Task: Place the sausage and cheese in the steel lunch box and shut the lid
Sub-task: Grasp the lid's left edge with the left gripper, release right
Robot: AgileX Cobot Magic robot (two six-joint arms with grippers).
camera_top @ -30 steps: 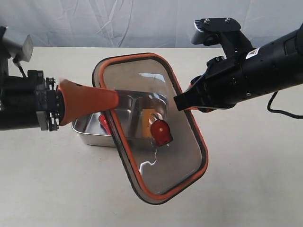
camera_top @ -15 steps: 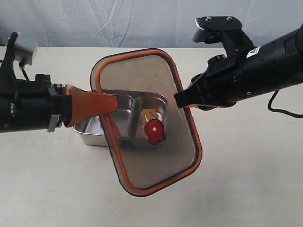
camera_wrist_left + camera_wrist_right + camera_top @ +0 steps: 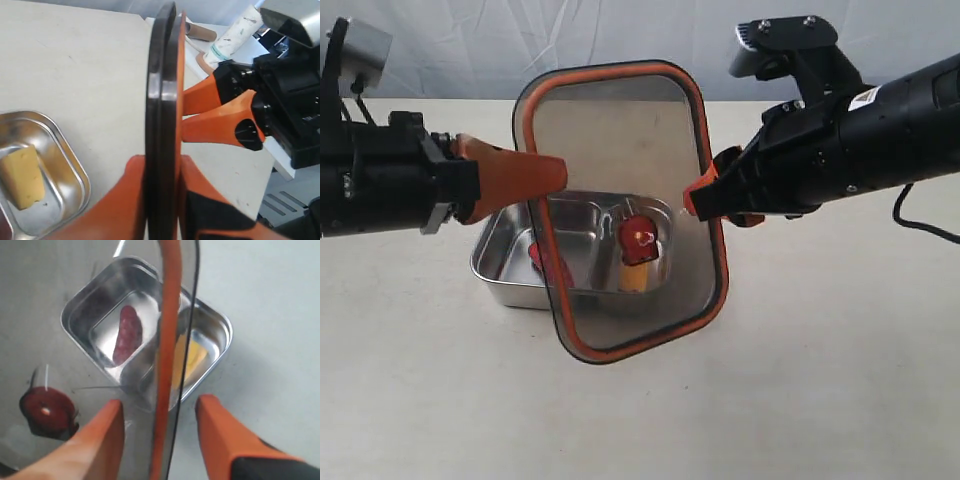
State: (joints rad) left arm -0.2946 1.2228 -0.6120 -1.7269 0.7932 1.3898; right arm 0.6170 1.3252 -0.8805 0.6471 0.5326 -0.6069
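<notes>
The dark translucent lid (image 3: pixel 620 190) hangs tilted above the steel lunch box (image 3: pixel 485 275), its orange-red valve (image 3: pixel 638 238) facing the camera. My left gripper (image 3: pixel 545 172) is shut on the lid's left edge; the wrist view shows both fingers (image 3: pixel 135 180) pressed against the lid (image 3: pixel 161 100). My right gripper (image 3: pixel 700 198) is open around the opposite edge, its fingers (image 3: pixel 212 415) standing apart from the orange rim (image 3: pixel 165 365). The red sausage (image 3: pixel 127 335) lies in one compartment and the yellow cheese (image 3: pixel 192 357) in the other.
The lunch box rests on a beige table with a white cloth behind. A white roll (image 3: pixel 235 32) and a brown tube (image 3: pixel 200 34) lie at the table's far edge in the left wrist view.
The lid has risen and turned more upright over the box. My left gripper has lifted with it. My right gripper's orange fingers now straddle the lid's right edge.
</notes>
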